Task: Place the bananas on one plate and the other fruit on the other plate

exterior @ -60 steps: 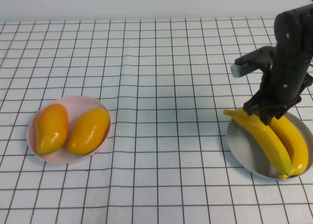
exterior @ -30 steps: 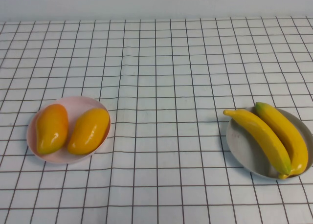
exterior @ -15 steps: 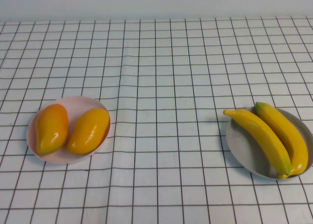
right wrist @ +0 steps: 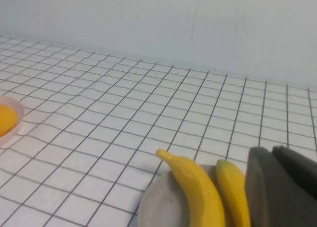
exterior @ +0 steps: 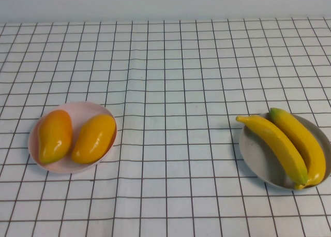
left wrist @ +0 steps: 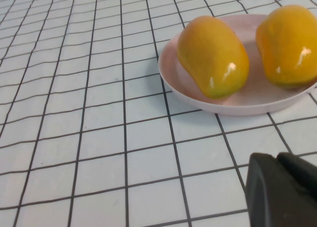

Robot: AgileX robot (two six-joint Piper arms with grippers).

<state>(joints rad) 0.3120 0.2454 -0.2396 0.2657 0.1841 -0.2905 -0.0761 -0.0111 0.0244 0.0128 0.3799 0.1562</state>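
**Sort looks complete**

Both bananas [exterior: 289,146] side by side on grey-blue plate [exterior: 256,162], bench right. Both mangoes [exterior: 75,136] on pink plate [exterior: 77,108], bench left. Nothing loose on checked bench [exterior: 170,82]. Left gripper [left wrist: 282,190] parked low, near pink plate; right gripper [right wrist: 280,185] raised, away from the bananas. Neither seen from above. Open or closed: both closed. Likely nothing left to move.
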